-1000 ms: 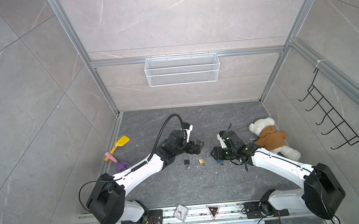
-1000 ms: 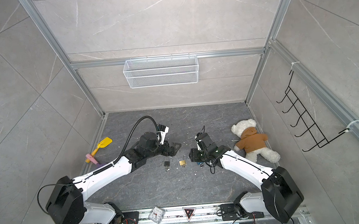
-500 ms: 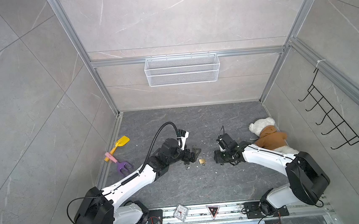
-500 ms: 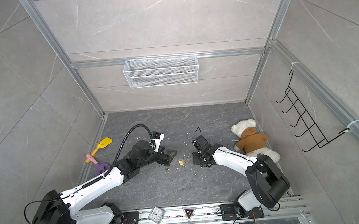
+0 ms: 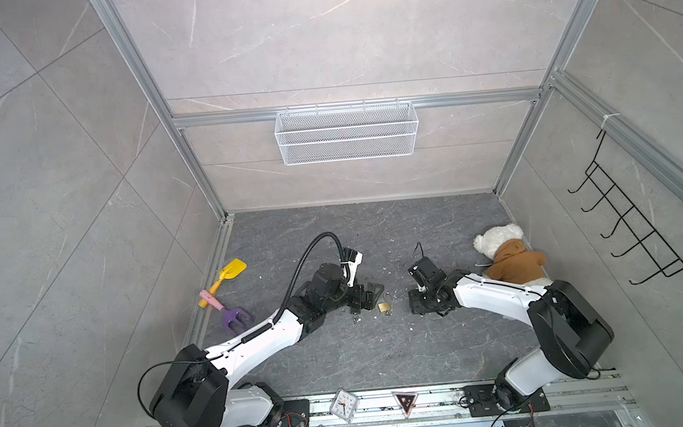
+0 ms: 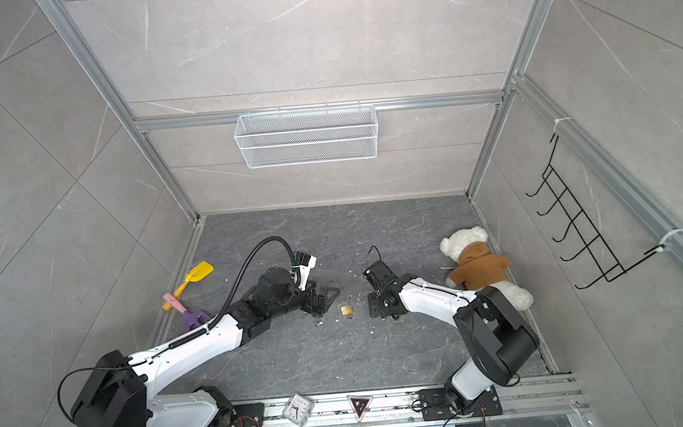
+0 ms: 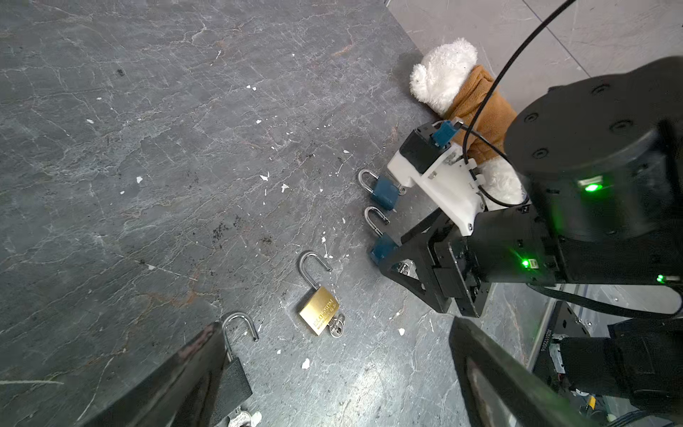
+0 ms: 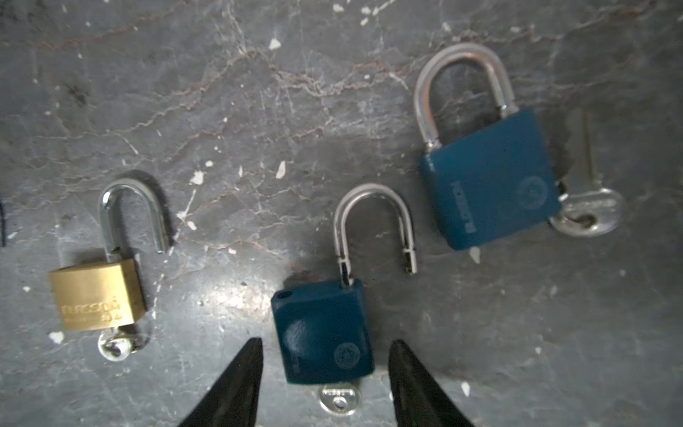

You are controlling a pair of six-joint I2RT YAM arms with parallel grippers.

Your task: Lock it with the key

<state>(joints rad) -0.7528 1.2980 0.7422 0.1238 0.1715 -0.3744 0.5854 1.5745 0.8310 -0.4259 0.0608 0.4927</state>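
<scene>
While left pincer (image 7: 334, 327) and right pincer (image 8: 325, 341) gape, blue padlock (image 8: 322, 329) between latter's tips — shackle (image 8: 369, 190) sprung, key (image 8: 338, 401) in base.

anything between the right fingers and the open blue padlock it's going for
Nothing visible does. The fingers of the right gripper flank the open blue padlock, only bare floor in the gaps. Its key sits in the keyhole between them; the shut blue padlock and brass padlock lie clear to the sides.

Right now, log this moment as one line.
left gripper: open, by black padlock | right gripper: open, straddling open blue padlock | brass padlock: shackle open | shut blue padlock: untouched
</scene>
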